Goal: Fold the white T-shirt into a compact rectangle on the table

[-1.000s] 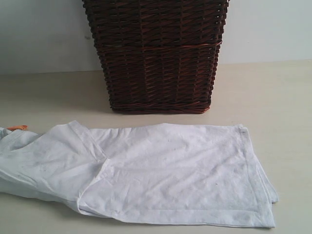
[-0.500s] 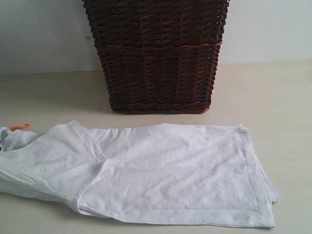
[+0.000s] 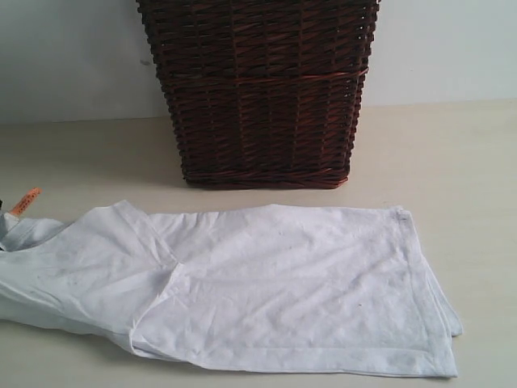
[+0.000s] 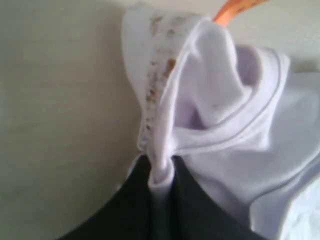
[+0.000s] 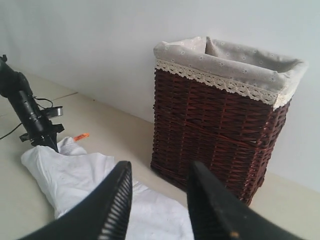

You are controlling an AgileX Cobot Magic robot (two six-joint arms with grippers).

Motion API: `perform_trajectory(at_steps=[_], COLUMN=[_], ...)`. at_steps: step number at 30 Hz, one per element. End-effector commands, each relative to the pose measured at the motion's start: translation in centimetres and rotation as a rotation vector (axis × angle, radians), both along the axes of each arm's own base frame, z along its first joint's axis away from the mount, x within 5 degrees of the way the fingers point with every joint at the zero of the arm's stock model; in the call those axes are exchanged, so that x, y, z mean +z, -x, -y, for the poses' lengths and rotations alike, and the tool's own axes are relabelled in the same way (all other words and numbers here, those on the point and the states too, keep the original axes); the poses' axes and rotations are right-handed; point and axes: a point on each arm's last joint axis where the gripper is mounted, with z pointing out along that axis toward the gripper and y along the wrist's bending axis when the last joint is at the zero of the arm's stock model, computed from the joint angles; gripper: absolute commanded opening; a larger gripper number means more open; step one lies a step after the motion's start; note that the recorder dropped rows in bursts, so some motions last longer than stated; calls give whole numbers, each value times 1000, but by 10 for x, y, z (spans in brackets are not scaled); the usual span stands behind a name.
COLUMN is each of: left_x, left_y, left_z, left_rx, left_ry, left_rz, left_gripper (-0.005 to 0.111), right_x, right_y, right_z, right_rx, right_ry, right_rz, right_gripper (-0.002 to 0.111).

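A pale beige table (image 3: 452, 162) fills the scene. Nearest the exterior camera, the white T-shirt (image 3: 275, 283) lies spread across it, mostly flat and lightly wrinkled, its hemmed edge toward the right and its neck end running off the left edge of the view. There the left gripper (image 4: 159, 174) has its dark fingers pinched tight on a fold of the collar. The orange neck tag (image 3: 24, 200), which lay nearly flat half a second ago, now stands tilted upward and sits higher, while the rest of the shirt has not shifted. The right gripper (image 5: 160, 170) hovers above the shirt with its fingers partly open, holding nothing. Behind the shirt stands a dark brown wicker basket (image 3: 258, 97) with a lace-trimmed cloth liner (image 5: 225, 60), and beyond it a plain white wall (image 3: 65, 56).
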Motion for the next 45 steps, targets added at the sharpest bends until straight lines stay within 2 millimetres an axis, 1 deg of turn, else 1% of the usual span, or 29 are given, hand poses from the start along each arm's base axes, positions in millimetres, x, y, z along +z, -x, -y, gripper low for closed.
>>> perform_trajectory(at_steps=[1,5,6,7,8,9,10,11,12,13,16,17,18,19,20,21,22,23,24,25,27,28,30,32,33,36,38,41,45], left_x=[-3,46,76,91,117,129,149,158,174,181,200,199,195,192,185,180,165,156,135,127,97,93,89,95,98,90,79,60,49], left_y=[7,-2,-11,-15,-18,-20,-23,-24,-25,-25,-16,-9,2,8,19,25,38,43,54,57,66,68,67,68,70,79,86,92,100], left_z=[-15,-31,-32,-28,-16,-6,15,29,56,75,158,187,228,249,284,303,339,353,380,388,416,420,422,417,414,409,408,416,436], left_rx=[-41,-18,20,20,9,-6,-37,-59,-104,-139,-330,-406,-509,-553,-621,-659,-735,-764,-828,-849,-874,-875,-880,-905,-937,-1004,-1043,-1059,-1069], left_ry=[-206,-350,-361,-355,-339,-328,-301,-286,-254,-233,-179,-171,-158,-152,-138,-130,-116,-116,-122,-129,-132,-131,-136,-161,-186,-210,-220,-225,-209], left_rz=[-154,-147,-91,-58,-7,21,74,99,147,176,275,291,323,346,392,415,437,437,438,444,466,470,468,478,459,342,266,245,347], left_gripper=[0,0,0,0,0,0,0,0,0,0,0,0,0,0,0,0,1,3,16,23,72,79,75,61,45,22,17,30,69], right_x=[-2,-2,-2,-2,-2,-2,-2,-2,-2,-3,-5,-5,-5,-5,-5,-6,-7,-7,-9,-9,-11,-11,-12,-12,-12,-12,-13,-13,-13], right_y=[0,1,1,1,1,1,1,1,1,1,2,2,2,2,2,2,3,4,4,5,6,6,6,6,6,7,7,7,7], right_z=[0,0,0,0,0,0,0,0,0,-1,-1,-1,-1,-1,-2,-2,-2,-3,-3,-3,-4,-4,-4,-4,-4,-4,-4,-5,-5], right_rx=[0,2,3,3,3,3,3,3,3,7,20,20,22,23,25,27,38,43,51,55,68,67,67,67,67,71,75,76,76], right_ry=[-5,-5,-4,-4,-4,-4,-4,-4,-4,0,11,12,13,14,15,17,21,25,32,35,41,34,31,31,31,37,41,42,42], right_rz=[-9,-14,-15,-15,-15,-15,-15,-15,-15,-20,-37,-39,-40,-42,-44,-47,-59,-66,-77,-85,-110,-117,-120,-120,-120,-127,-133,-134,-134], right_gripper=[38,38,38,38,38,38,38,38,38,38,38,38,38,38,38,38,38,38,38,38,38,38,38,38,38,38,38,38,38])
